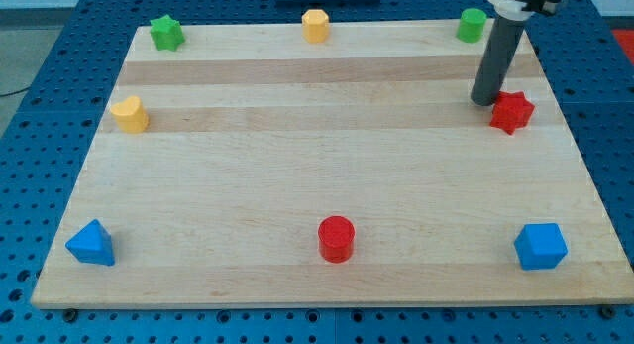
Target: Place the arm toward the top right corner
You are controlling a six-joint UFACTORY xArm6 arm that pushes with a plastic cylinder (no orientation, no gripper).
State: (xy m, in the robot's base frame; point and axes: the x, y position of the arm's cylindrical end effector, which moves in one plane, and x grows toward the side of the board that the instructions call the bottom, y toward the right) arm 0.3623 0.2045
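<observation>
My tip [485, 100] stands on the wooden board [327, 166] near its top right corner. It is just left of the red star block [512, 112], close to it or touching, I cannot tell which. The green cylinder block [472, 25] lies above the tip at the board's top right edge. The dark rod rises from the tip toward the view's top.
A yellow block [315, 25] sits at the top middle, a green star block [166, 32] at the top left, a yellow heart-like block [130, 114] at the left. A blue triangular block [91, 243], a red cylinder [336, 238] and a blue block [540, 247] lie along the bottom.
</observation>
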